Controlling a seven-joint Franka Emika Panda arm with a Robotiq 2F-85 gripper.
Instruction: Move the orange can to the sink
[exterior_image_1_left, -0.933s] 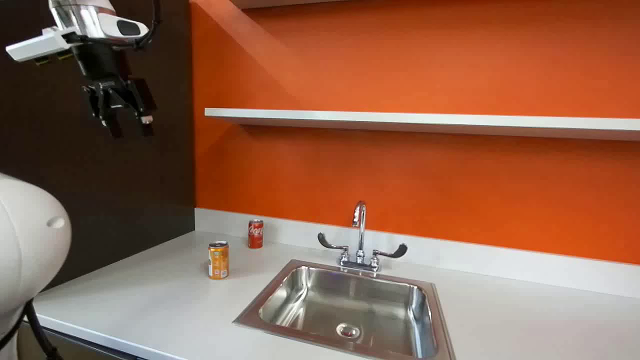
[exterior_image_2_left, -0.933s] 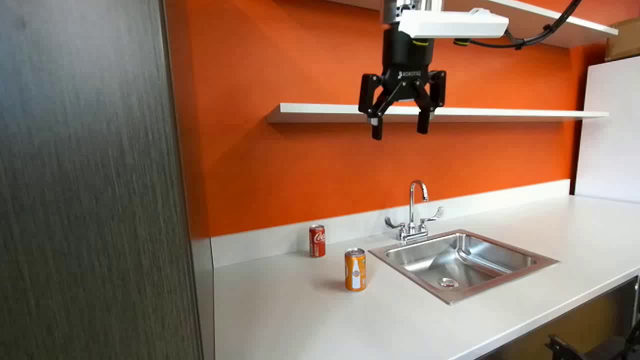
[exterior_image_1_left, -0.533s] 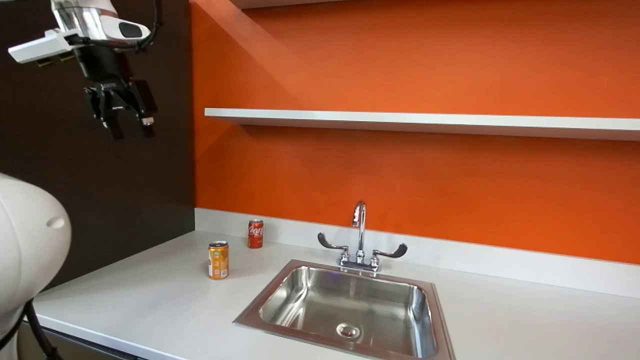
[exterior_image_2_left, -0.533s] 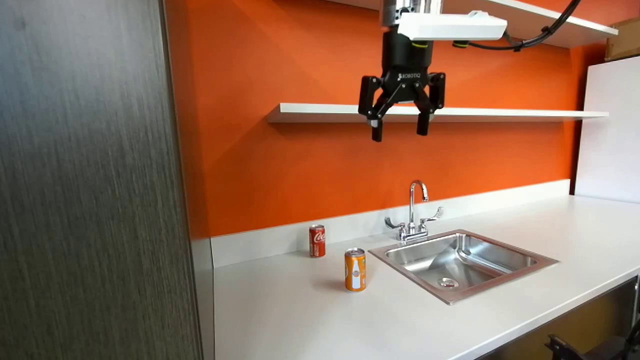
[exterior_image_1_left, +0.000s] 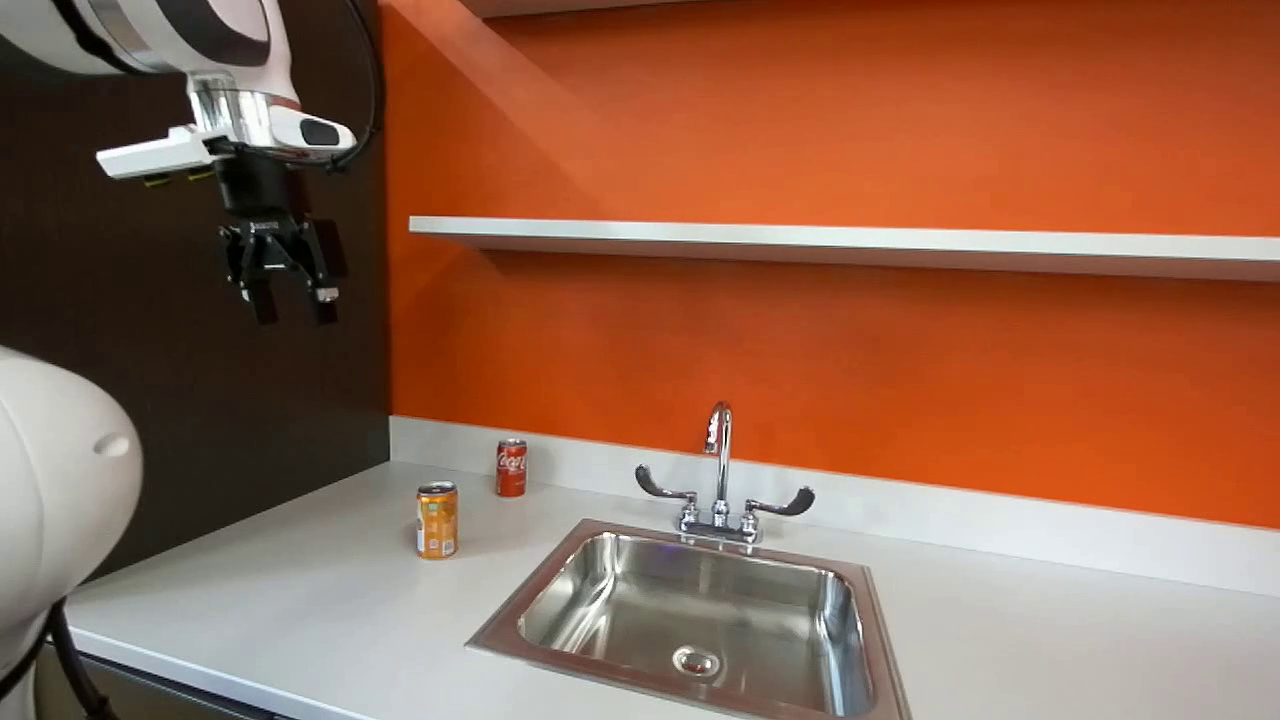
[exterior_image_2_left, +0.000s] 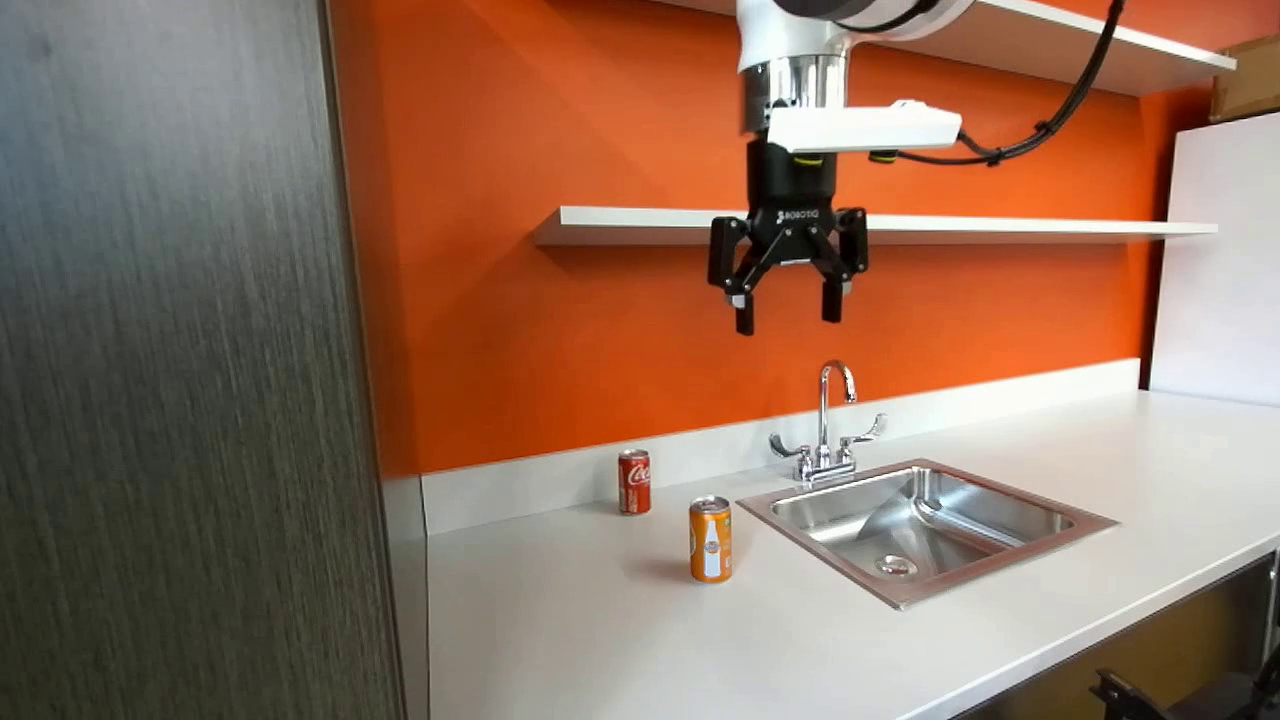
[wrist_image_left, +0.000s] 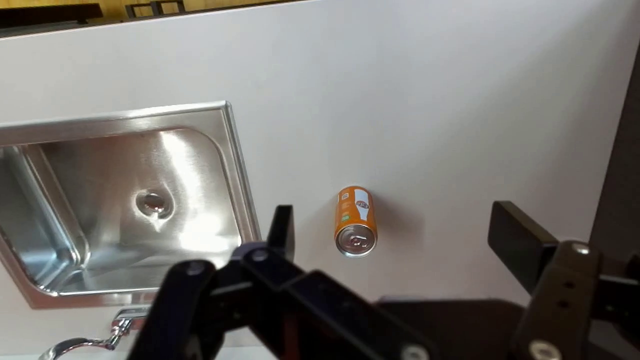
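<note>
The orange can (exterior_image_1_left: 437, 522) stands upright on the pale counter in both exterior views, left of the sink (exterior_image_1_left: 740, 620). It also shows in an exterior view (exterior_image_2_left: 711, 548) and, top toward me, in the wrist view (wrist_image_left: 354, 212). The sink's steel basin is bare and shows in an exterior view (exterior_image_2_left: 945, 545) and at the left of the wrist view (wrist_image_left: 107, 182). My gripper (exterior_image_1_left: 295, 312) is open and empty, pointing down, well above the counter; an exterior view (exterior_image_2_left: 788, 318) shows it too. In the wrist view the can lies between the spread fingers (wrist_image_left: 392, 220), nearer the left finger, far below.
A red can (exterior_image_1_left: 511, 470) stands near the backsplash behind the orange can; it also shows in an exterior view (exterior_image_2_left: 634, 483). A chrome faucet (exterior_image_1_left: 722, 465) with two handles rises at the sink's back. A white shelf (exterior_image_1_left: 820, 238) crosses the orange wall. A dark panel (exterior_image_1_left: 190, 420) bounds the counter's left.
The arm has come down, and the open gripper is lower. It has shifted right in an exterior view and slightly left in an exterior view. The cans have not moved.
</note>
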